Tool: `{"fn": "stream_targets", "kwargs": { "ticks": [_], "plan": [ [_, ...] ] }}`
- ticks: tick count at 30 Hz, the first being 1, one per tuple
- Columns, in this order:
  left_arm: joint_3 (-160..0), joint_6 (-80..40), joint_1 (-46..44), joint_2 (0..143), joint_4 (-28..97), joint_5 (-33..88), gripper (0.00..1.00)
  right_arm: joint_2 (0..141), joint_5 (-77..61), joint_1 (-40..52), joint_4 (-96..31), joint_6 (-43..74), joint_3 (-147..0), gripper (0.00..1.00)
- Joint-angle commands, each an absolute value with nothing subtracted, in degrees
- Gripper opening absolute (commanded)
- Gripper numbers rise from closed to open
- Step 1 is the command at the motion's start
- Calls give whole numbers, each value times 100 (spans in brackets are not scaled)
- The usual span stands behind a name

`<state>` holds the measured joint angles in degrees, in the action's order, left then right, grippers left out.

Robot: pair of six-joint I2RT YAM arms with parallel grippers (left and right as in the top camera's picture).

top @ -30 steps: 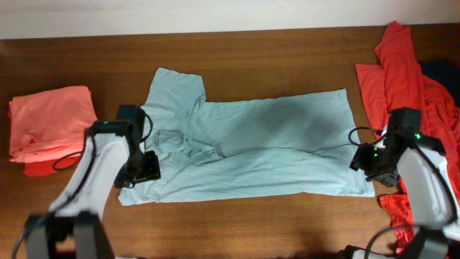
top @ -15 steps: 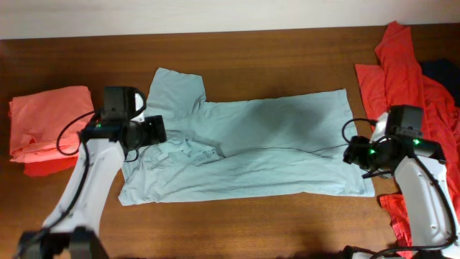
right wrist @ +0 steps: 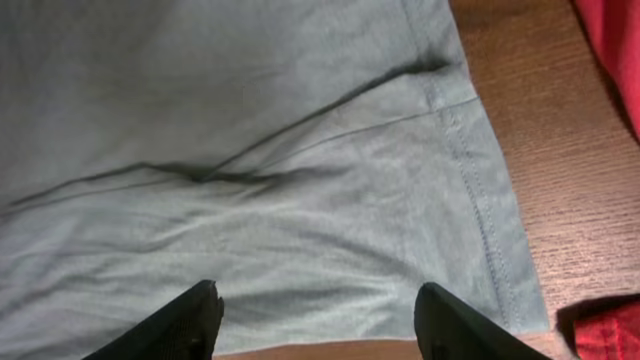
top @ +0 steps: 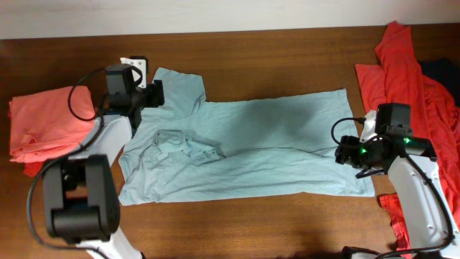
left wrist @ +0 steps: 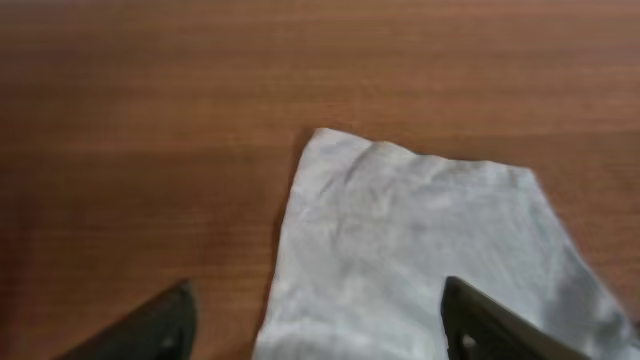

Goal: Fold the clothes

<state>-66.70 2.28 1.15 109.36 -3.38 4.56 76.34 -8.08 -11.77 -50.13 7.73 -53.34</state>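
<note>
A pale grey-blue T-shirt (top: 244, 147) lies on the table, folded along its length, neck end at the left, hem at the right. My left gripper (top: 154, 95) is open above the upper left sleeve (left wrist: 410, 245), empty. My right gripper (top: 345, 152) is open above the hem end (right wrist: 300, 160) of the shirt, near its lower right corner, empty. A folded salmon-pink garment (top: 47, 126) lies at the far left. Red garments (top: 406, 79) are heaped at the far right.
A red cloth (top: 399, 212) also lies under my right arm near the table's front right. A dark item (top: 445, 72) shows at the right edge behind the red heap. A red edge shows in the right wrist view (right wrist: 610, 40).
My left gripper has moved from the shirt's lower left part up to the upper sleeve. My right gripper has shifted left over the shirt's hem.
</note>
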Motion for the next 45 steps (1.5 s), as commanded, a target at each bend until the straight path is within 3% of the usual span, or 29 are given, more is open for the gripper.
{"fn": "stream_targets", "kwargs": {
  "ticks": [1,9,14,23,29,32,33,35,39,42,45],
  "plan": [
    [-6720,355,128,11469,-718,543,73,7564,-840,-1127,-5009,749,-5354,67],
    [-6724,353,130,12099,-1520,928,72,7564,-843,-1125,-5013,751,-5354,67],
    [-6724,353,130,12291,-1490,926,83,7564,-840,-1125,-5015,751,-5354,67],
    [-6807,353,130,12291,-593,934,84,7564,-840,-1125,-5057,751,-5354,67],
    [-6949,357,130,12291,-21,1186,65,7564,-843,-1125,-5059,751,-5354,67],
    [-6949,360,130,12291,86,1264,43,7564,-843,-1125,-5074,749,-5354,67],
    [-6949,360,130,12291,95,1271,31,7564,-843,-1125,-5072,751,-5354,67],
    [-6949,360,130,12289,91,1271,21,7564,-843,-1125,-5072,751,-5354,67],
    [-6949,357,130,12289,97,1271,13,7564,-843,-1125,-5072,751,-5354,67],
    [-6960,355,130,12287,104,1275,1,7564,-843,-1125,-5052,751,-5354,67],
    [-7043,355,130,12217,285,1400,0,7564,-845,-1125,-4910,749,-5354,65]
  ]
}}
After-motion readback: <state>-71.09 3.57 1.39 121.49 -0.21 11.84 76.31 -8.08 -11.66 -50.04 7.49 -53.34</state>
